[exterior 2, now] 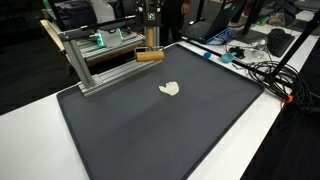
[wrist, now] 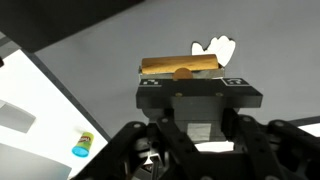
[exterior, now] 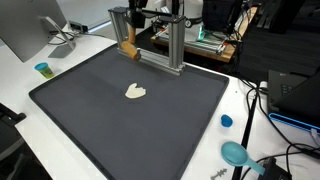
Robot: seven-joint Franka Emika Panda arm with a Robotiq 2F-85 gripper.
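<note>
One brown wooden rod (exterior 2: 150, 55) (exterior 2: 150, 47) is off the surface, clamped in the gripper, which hangs over the far edge of the dark mat (exterior 2: 150, 130), just beside the aluminium frame (exterior 2: 100, 70). The wrist view shows the rod lying crosswise below the jaws, which hold its handle, with a white crumpled piece (wrist: 215, 48) on the mat beyond it. I judge the pick-up done. The rod is not yet set down anywhere, and the white crumpled piece lies untouched near the mat's middle, well apart from the gripper.
</note>
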